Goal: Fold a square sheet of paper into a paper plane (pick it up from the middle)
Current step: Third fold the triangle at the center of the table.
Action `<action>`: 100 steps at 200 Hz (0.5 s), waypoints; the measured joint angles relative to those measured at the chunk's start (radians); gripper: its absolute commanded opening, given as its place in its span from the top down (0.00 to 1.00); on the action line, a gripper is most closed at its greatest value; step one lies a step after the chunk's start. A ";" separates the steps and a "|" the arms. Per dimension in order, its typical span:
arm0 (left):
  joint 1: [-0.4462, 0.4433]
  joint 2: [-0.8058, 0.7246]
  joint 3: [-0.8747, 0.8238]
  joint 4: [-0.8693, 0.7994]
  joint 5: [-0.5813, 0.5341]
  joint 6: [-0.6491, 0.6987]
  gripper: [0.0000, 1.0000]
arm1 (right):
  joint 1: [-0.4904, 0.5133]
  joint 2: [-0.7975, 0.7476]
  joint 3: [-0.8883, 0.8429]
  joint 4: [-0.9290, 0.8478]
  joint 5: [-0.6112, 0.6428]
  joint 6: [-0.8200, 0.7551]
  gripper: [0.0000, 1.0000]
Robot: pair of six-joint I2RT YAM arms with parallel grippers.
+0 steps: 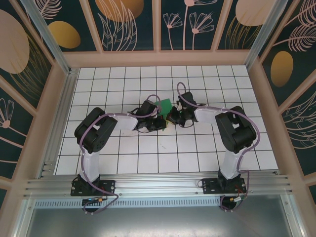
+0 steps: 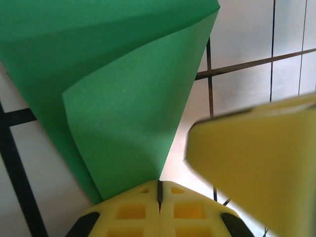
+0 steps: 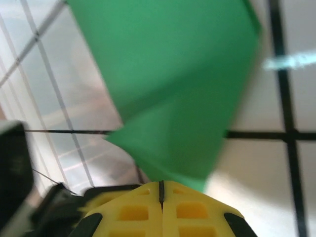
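your left arm rises from its base, bends at a raised elbow, and runs its forearm inward toward the middle of the tabletop (image 1: 123, 148). your right arm mirrors it from the other side, so the two wrists nearly meet. the left claw (image 1: 159, 121) and the right claw (image 1: 176, 117) sit just beside each other, tips turned toward one another.

in the left wrist view, your left claw (image 2: 159, 197) has its yellow fingers pressed together, with only a thin seam between them. the sheet of paper (image 2: 123, 94) comes down to a point right at that seam, so the claw is pinching the paper's lower tip. the sheet fans out ahead of the fingertips in two overlapping green layers, bent rather than flat. a yellow finger of the other claw (image 2: 256, 168) looms close on the right of your left claw, blurred.

in the right wrist view, your right claw (image 3: 160, 195) is likewise pressed together, nipping the sheet of paper (image 3: 173, 84) at its near edge. the green spreads up and away ahead of the fingers, over the white grid of tiles.

from above, the paper (image 1: 163, 104) sits just beyond both claws, between them. you cannot tell whether its far part touches the tiles.
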 measured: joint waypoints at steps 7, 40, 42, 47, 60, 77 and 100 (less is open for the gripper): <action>0.000 -0.002 -0.005 0.006 -0.001 0.002 1.00 | 0.000 0.000 -0.012 0.005 0.001 0.005 1.00; -0.001 -0.003 -0.014 0.026 -0.002 0.003 1.00 | -0.004 0.000 -0.023 0.018 -0.006 0.007 1.00; -0.001 -0.003 -0.014 0.026 -0.002 0.003 1.00 | -0.004 0.000 -0.024 0.018 -0.006 0.007 1.00; -0.001 -0.003 -0.015 0.027 -0.001 0.003 1.00 | -0.005 0.000 -0.024 0.020 -0.007 0.006 1.00; -0.001 -0.003 -0.016 0.029 -0.001 0.003 1.00 | -0.004 0.000 -0.024 0.021 -0.007 0.006 1.00; -0.001 -0.003 -0.017 0.030 -0.001 0.003 1.00 | -0.004 0.000 -0.024 0.019 -0.006 0.006 1.00; -0.001 -0.005 -0.021 0.037 -0.005 0.003 1.00 | -0.005 0.005 -0.024 0.022 -0.007 0.013 1.00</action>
